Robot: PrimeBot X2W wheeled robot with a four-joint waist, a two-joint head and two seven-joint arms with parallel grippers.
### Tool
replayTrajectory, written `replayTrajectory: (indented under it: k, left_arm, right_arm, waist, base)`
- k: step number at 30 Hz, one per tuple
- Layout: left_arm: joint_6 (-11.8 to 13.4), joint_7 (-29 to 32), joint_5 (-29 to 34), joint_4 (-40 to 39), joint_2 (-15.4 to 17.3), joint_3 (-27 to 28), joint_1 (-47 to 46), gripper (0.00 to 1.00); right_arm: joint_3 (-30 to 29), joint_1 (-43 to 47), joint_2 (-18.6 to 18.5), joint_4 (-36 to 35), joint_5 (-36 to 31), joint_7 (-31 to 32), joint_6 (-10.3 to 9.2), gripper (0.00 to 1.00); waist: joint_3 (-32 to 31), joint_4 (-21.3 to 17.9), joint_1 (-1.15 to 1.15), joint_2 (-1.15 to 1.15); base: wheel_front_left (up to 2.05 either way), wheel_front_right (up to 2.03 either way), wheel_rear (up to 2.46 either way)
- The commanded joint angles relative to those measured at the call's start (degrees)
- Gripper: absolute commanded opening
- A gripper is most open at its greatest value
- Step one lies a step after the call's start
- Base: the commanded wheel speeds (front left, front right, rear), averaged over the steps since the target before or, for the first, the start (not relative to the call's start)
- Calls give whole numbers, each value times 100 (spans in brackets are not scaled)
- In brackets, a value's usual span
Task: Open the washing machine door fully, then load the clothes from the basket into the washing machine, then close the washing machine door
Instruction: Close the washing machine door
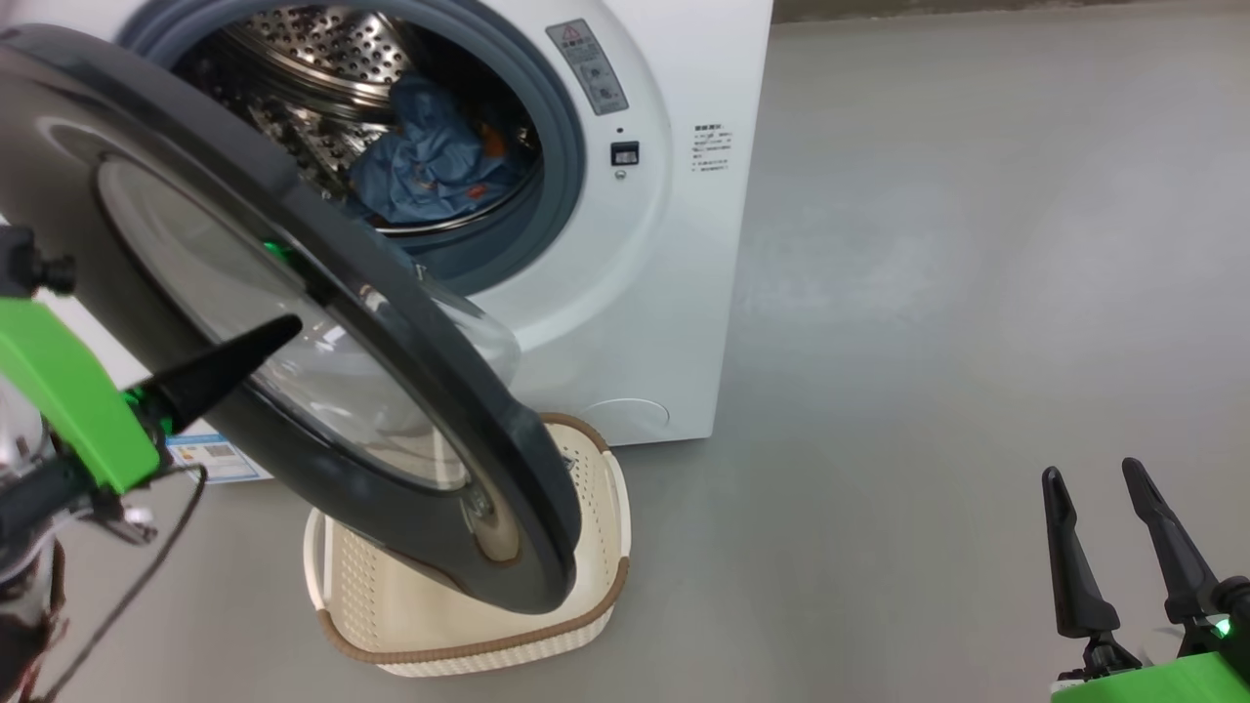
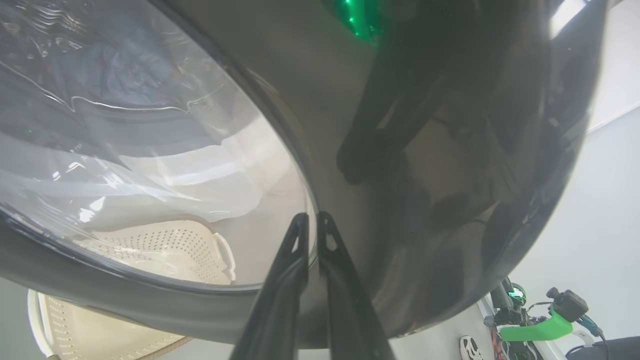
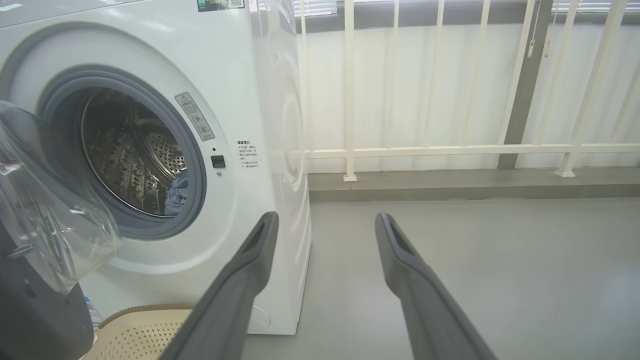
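With the clothes (image 1: 430, 161) inside the washing machine (image 1: 645, 322), your left gripper (image 1: 283, 329), shut and empty, rests against the half-open door (image 1: 391, 293), seemingly to push it closed above the basket (image 1: 488, 649), while your right gripper (image 1: 1092, 469) hangs wide open, holding nothing.

A laundry corner, rather like a balcony or utility space. A white front-loading washing machine (image 3: 260, 100) stands on a bare grey floor (image 3: 500, 260) with a cream basket (image 1: 469, 625) before it and clothes (image 1: 430, 166) in its drum. To the far right runs a white railing (image 3: 450, 149) backed by a pale screen (image 3: 475, 90) — home or test room, I cannot tell.
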Motion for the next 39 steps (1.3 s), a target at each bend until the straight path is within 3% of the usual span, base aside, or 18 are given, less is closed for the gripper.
replayTrajectory:
  k: [1, 4, 6, 7, 9, 10, 11, 20, 30, 39]
  left_arm:
    - [-29, -92, 46, -158, 319, 230, -41, 0]
    - [-29, -354, 168, -198, 382, 212, 219, 0]
    - [-29, -540, 215, -225, 381, 180, 432, 15]
    - [-29, -666, 224, -236, 371, 198, 544, 35]
    - [-29, -881, 254, -265, 358, 191, 766, 62]
    - [-29, -1000, 270, -281, 357, 194, 872, 90]
    - [-29, -1151, 304, -273, 348, 212, 965, 100]
    - [-29, -2416, 626, -11, 247, 190, 1630, 100]
    - [-29, -4614, 1581, 761, 43, -148, 2138, 100]
    - [-29, -6096, 2057, 1253, -90, -538, 2289, 100]
  right_arm:
    - [154, -101, -110, -142, -32, -45, 25, 100]
    - [174, -81, -120, -138, -35, -45, 25, 100]
    - [185, -49, -129, -131, -35, -45, 25, 100]
    - [191, -31, -134, -131, -33, -45, 25, 100]
    - [185, 4, -140, -139, -32, -45, 25, 100]
    - [190, 15, -146, -144, -30, -45, 25, 100]
    - [191, 25, -152, -151, -29, -45, 25, 100]
    - [205, 47, -201, -171, -21, -45, 25, 100]
    - [241, 31, -194, -162, -16, -45, 25, 100]
    - [246, 0, -189, -157, -21, -45, 25, 100]
  waist:
    - [-55, 63, 0, 0]
    - [-111, 128, 0, 0]
    - [-170, 169, 0, 0]
    - [-195, 184, 0, 0]
    - [-219, 228, 0, 0]
    - [-230, 248, 0, 0]
    - [-233, 274, 0, 0]
    - [-254, 449, 0, 0]
    - [-217, 581, 0, 0]
    - [-175, 688, 0, 0]
  base:
    - [0, 0, 0]
    - [0, 0, 0]
    - [0, 0, 0]
    - [0, 0, 0]
    - [0, 0, 0]
    - [0, 0, 0]
    - [0, 0, 0]
    - [0, 0, 0]
    - [0, 0, 0]
    - [0, 0, 0]
